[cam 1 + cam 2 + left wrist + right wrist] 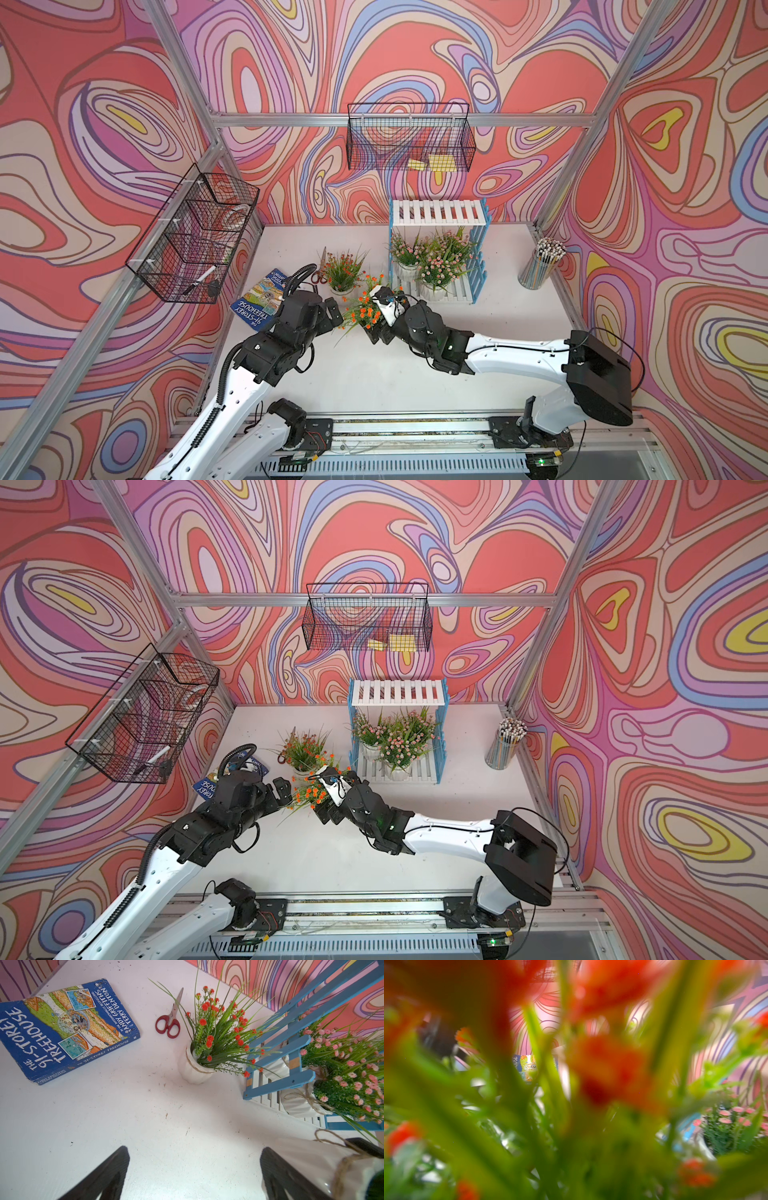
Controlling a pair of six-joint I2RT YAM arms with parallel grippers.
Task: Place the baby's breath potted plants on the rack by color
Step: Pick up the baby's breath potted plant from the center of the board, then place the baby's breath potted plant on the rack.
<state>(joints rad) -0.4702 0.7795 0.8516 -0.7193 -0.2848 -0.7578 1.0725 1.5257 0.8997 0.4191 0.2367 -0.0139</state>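
Right gripper [374, 330], jaws wide, clasps tilted orange plant [362, 311]; I judge rack [436, 212] empty top shelf beyond, toward desk [374, 382] far edge.

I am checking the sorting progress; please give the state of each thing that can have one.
Black left gripper: open, empty.
Orange-flowered plant in white ribbed pot: tilted, gripped.
Black right gripper: wide open, holding that pot.
Other orange-flowered potted plant: upright on the white table.
Pink-flowered potted plants: upright on the lower shelf.
White-slatted rack with blue fence sides: upright, upper shelf bare.
Red-handled scissors: closed, flat.
Blue paperback book: closed, flat.
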